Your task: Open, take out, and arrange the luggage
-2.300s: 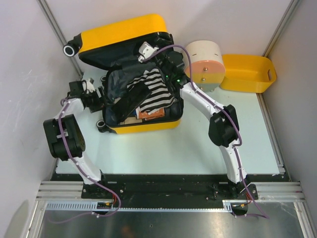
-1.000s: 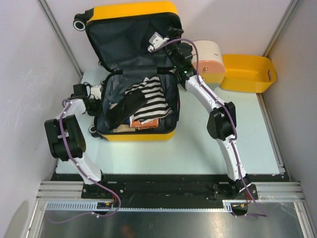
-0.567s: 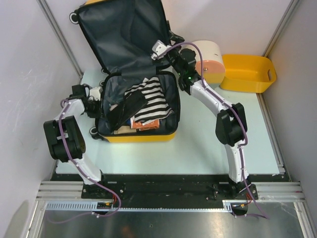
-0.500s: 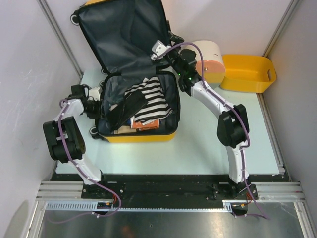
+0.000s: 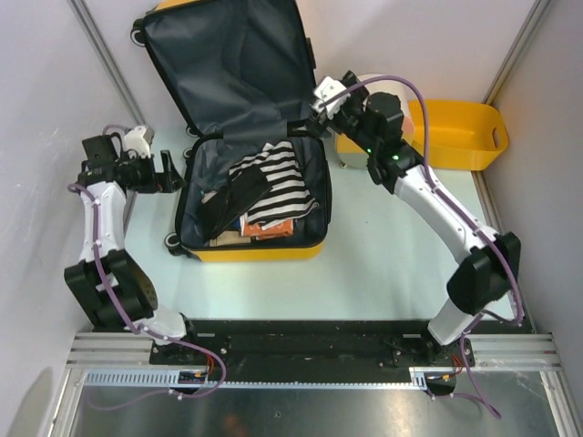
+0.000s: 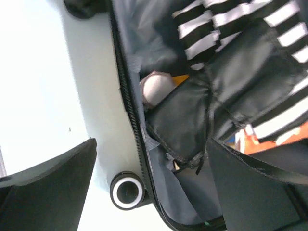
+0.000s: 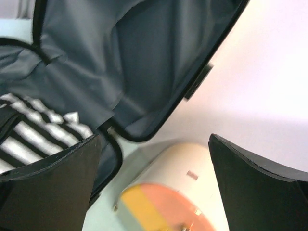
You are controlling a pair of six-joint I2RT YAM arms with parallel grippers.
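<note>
Luggage [image 5: 264, 250] lies wide open at the counter's [image 5: 383, 264] back-left, lid standing up behind, both arms' jaws gaping empty beside it; that rigid shell looks hefty, but the limp striped top [image 5: 278, 177] inside should lift by a pinched fold.

The pale table [image 5: 383, 273] carries three things. An open yellow suitcase [image 5: 232, 82] lies at the far left, its packed lower half flat on the surface and its lid raised toward the back wall. Just beside it on the right sits a cream-and-pink round box [image 7: 168, 173]. A yellow basket [image 5: 455, 137] rests in the far right corner.
</note>
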